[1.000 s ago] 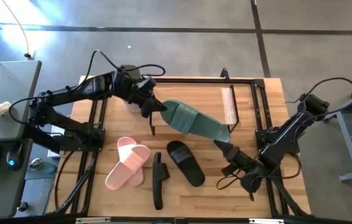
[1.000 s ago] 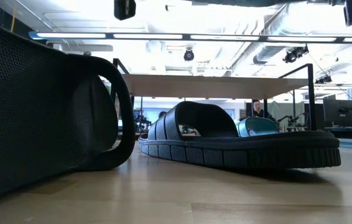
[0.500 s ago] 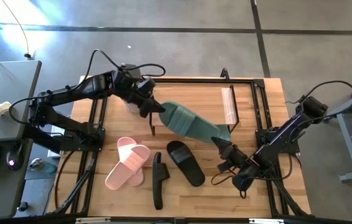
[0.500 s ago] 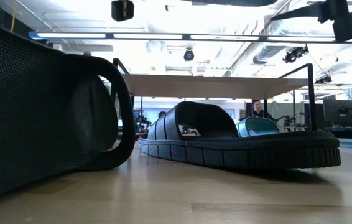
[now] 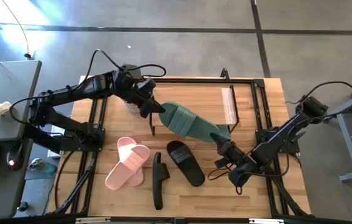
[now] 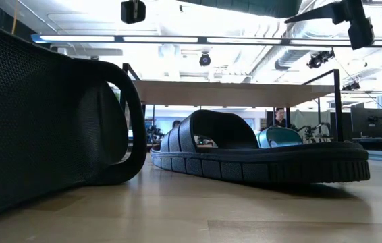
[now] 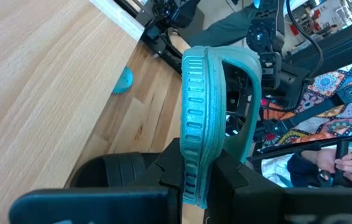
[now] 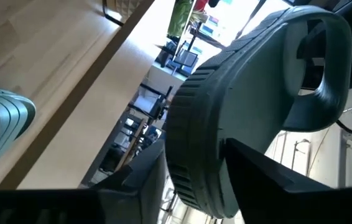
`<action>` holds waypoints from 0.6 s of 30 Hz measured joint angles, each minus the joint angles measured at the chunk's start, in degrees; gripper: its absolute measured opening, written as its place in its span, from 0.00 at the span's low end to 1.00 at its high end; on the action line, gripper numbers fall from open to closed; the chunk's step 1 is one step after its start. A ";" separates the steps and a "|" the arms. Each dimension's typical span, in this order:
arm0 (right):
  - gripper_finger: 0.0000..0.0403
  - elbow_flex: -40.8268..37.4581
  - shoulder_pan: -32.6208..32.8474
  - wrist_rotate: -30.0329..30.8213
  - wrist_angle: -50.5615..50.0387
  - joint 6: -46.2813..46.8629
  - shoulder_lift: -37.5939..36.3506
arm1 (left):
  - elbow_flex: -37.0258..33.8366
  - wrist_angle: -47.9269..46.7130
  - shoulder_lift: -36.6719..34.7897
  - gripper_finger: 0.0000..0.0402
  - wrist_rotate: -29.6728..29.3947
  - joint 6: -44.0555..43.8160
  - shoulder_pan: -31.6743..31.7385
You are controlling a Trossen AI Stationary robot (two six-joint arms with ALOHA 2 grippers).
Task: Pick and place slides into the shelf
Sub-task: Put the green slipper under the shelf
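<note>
1. The left claw (image 5: 151, 107) is hovering in the upper left of the worktop (image 5: 182, 193), clamping the upper-left end of a sage green slide (image 5: 191, 121).
2. The right claw (image 5: 222, 146) is closing on the lower-right end of what looks like the same slide, just right of the frame's centre.
3. The slide is hanging in the air between the two claws. It is running diagonally from upper left to lower right over the front part of the shelf (image 5: 201, 81).
4. In the left wrist view the slide (image 7: 194, 124) is standing on edge with its ribbed sole rim facing the camera, and dark fingers (image 7: 232, 180) are pressing on both sides of it.
5. In the right wrist view the slide (image 8: 207, 124) is sitting between that claw's fingers, with its strap arching at the far end.
6. A second green slide (image 6: 282, 137) is lying on the worktop under the shelf top (image 6: 231, 93), behind a black slide.
7. The pink pair (image 5: 129, 163) is lying stacked in the lower left of the high view.
8. One black slide (image 5: 158, 180) is standing on its edge just right of the pink pair, and the other black slide (image 5: 185, 163) is lying flat beside it, near the centre.
</note>
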 joint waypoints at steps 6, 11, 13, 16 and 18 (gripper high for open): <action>0.25 0.00 0.00 -0.22 0.70 0.88 0.00 | 0.00 -0.27 0.31 0.07 -0.04 0.51 0.02; 0.15 0.00 0.01 0.98 1.01 3.33 0.00 | 0.00 0.17 0.33 0.14 -0.11 1.55 0.02; 0.12 0.00 0.01 1.90 1.01 4.25 0.00 | 0.00 0.38 0.33 0.18 -0.11 2.12 0.02; 0.10 0.00 0.01 2.86 1.07 5.39 0.02 | 0.00 0.42 0.33 0.22 -0.15 4.44 0.02; 0.09 0.00 0.06 3.40 1.14 6.49 0.02 | 0.00 0.40 0.33 0.25 -0.23 6.20 0.02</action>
